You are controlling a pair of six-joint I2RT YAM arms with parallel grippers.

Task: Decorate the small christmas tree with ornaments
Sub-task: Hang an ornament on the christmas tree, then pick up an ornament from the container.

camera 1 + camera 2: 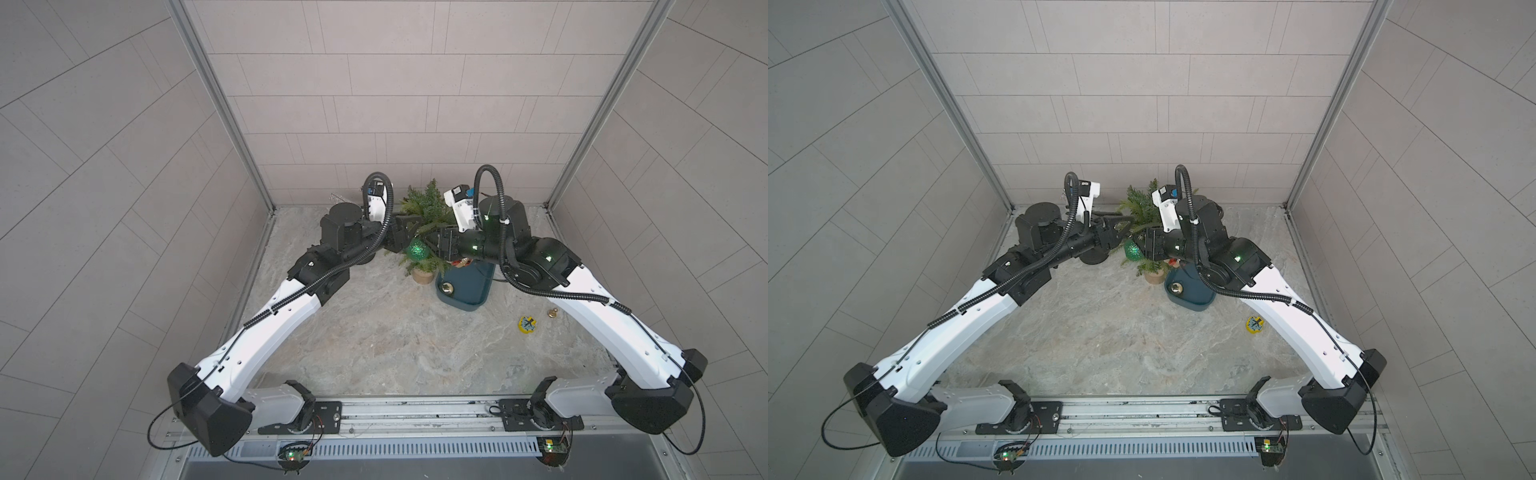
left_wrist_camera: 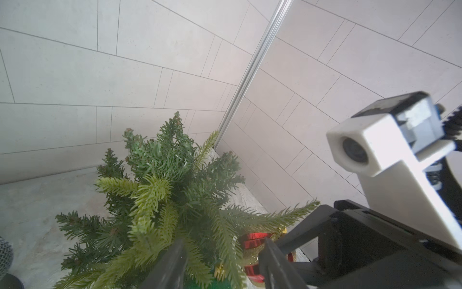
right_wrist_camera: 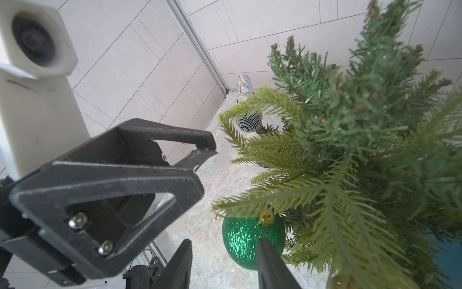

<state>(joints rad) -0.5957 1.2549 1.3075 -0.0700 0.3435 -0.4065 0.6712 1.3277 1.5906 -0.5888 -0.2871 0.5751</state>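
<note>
your left gripper (image 2: 224, 244) has its fingers (image 2: 172, 265) spread apart with nothing clamped between them; through the gap you see branch tips and the gold cap of a bauble. your right gripper (image 3: 224, 241) is likewise parted and holds nothing, its fingers (image 3: 272, 267) wide of each other. the two tools face one another at the lower near side of the small christmas tree (image 1: 428, 203), close together but not touching.

just past the right fingertips hangs the green glitter bauble (image 3: 250, 240), its gold cap right under a pale green branch. one right finger overlaps it in the right wrist view, so you cannot tell whether they touch. in both top views it shows between the two grippers, low on the tree.

the tree stands on its tan pot (image 1: 422, 276) on the marbled table (image 1: 374, 332) near the back wall, the pot just beside a dark teal tray (image 1: 473, 291). the small gold bauble (image 1: 446, 287) lies in the tray. the red-and-gold striped bauble (image 2: 256, 240) shows behind the branches beside the right gripper; whether it rests in the tray you cannot tell. a sparkly silver microphone (image 3: 248, 110) stands beyond the tree on the left arm's side. well apart, near the right arm, lie a yellow disc (image 1: 528, 324) and a tiny gold bell (image 1: 551, 314).
</note>
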